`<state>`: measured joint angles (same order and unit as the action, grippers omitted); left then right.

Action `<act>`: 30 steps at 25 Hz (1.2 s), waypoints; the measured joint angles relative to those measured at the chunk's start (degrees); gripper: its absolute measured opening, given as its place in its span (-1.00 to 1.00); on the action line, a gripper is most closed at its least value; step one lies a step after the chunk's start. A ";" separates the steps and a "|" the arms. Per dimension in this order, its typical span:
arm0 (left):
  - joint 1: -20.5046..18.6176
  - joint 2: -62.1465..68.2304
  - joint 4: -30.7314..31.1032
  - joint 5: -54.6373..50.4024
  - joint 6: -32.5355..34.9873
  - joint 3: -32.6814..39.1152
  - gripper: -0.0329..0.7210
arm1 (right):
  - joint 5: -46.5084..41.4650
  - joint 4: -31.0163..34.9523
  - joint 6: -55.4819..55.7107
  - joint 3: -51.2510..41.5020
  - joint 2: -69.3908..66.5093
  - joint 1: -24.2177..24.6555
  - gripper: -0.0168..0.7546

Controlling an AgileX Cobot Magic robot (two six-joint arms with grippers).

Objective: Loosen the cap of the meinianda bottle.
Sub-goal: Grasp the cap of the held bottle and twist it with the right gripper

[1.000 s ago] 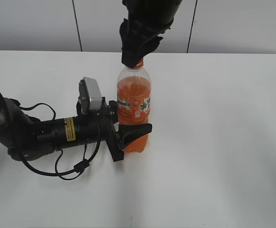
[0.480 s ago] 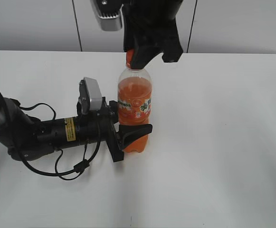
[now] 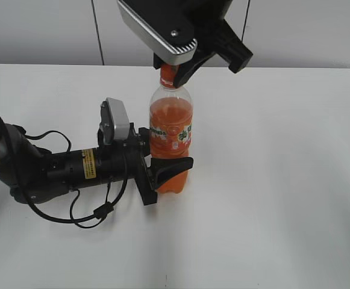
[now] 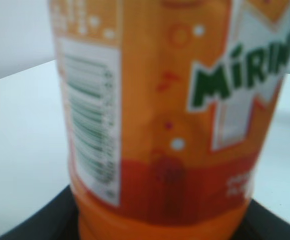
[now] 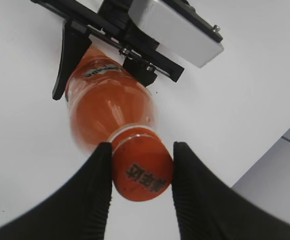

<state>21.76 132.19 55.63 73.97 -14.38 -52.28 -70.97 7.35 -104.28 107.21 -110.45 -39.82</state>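
Note:
The meinianda bottle [image 3: 170,129] stands upright on the white table, full of orange liquid, with an orange, white and green label. My left gripper [image 3: 170,164] lies low along the table and is shut on the bottle's lower body, one finger on each side; in the left wrist view the label [image 4: 169,115] fills the frame, blurred. My right gripper [image 3: 170,77] comes down from above. Its two ribbed fingers [image 5: 97,192] press on both sides of the orange cap [image 5: 142,172], whose dark printed mark faces the camera.
The left arm [image 3: 54,168] and its loose black cable [image 3: 96,211] lie on the table left of the bottle. The left wrist camera housing [image 5: 177,27] shows beside the bottle. A grey panelled wall [image 3: 295,30] runs behind the table's far edge.
The right wrist has turned about the bottle's upright axis while closed on the cap, swinging its camera housing round toward the front. The bottle and left arm have stayed put.

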 joint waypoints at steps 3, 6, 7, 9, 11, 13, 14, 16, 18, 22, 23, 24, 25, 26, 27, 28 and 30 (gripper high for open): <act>0.00 0.00 0.00 0.00 -0.04 0.00 0.11 | 0.00 0.00 -0.78 0.00 0.02 0.00 -0.26; 0.00 0.00 0.00 0.00 -0.04 0.00 0.11 | 0.00 -0.07 -2.06 0.00 0.02 0.00 -0.26; 0.00 0.00 0.00 0.00 -0.04 0.00 0.11 | 0.05 -0.21 -2.89 0.00 0.02 0.00 -0.26; 0.00 0.00 0.00 0.00 -0.11 0.00 0.11 | 0.12 -0.35 -4.45 0.00 0.02 0.00 -0.26; 0.00 0.00 0.00 0.00 -0.11 0.00 0.11 | 0.12 -0.45 -6.05 0.00 0.02 0.00 -0.26; 0.00 0.00 0.00 0.00 -0.11 0.00 0.11 | 0.12 -0.45 -6.79 0.00 0.02 0.00 -0.26; 0.00 0.00 0.00 0.00 -0.11 0.00 0.11 | 0.12 -0.45 -6.93 0.00 0.02 0.00 -0.26; 0.00 0.00 0.00 0.00 -0.11 0.00 0.11 | 0.12 -0.23 -6.69 0.00 0.02 0.00 -0.26; 0.00 0.00 0.00 0.00 -0.11 0.00 0.11 | 0.12 -0.05 -5.49 0.00 0.02 0.00 -0.26; 0.00 0.00 0.04 0.00 -0.11 0.00 0.11 | 0.12 -0.05 -1.90 0.00 0.02 0.00 -0.26; 0.00 0.00 0.04 0.00 -0.11 0.00 0.11 | 0.12 -0.05 -0.70 0.00 0.02 0.00 -0.24; 0.00 0.02 0.04 0.00 -0.11 0.00 0.11 | 0.17 -0.05 0.67 0.00 0.02 0.00 -0.18; 0.00 0.02 0.04 0.00 -0.11 0.00 0.11 | 0.24 0.08 2.08 0.00 0.02 0.00 -0.09; 0.00 0.02 0.04 0.00 -0.13 0.00 0.11 | 0.32 0.07 3.27 0.00 0.02 0.00 0.01; 0.00 0.02 0.04 0.00 -0.13 0.00 0.11 | 0.43 0.07 4.86 0.00 -0.03 0.00 0.09; 0.00 0.02 0.04 0.00 -0.13 0.00 0.11 | 0.43 0.07 6.36 0.00 -0.03 0.00 0.18; 0.00 0.02 0.04 0.00 -0.13 0.00 0.11 | 0.47 0.07 8.26 0.00 -0.03 0.00 0.27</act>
<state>21.76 132.21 55.67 73.97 -14.52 -52.28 -70.50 7.42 -96.03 107.21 -110.48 -39.82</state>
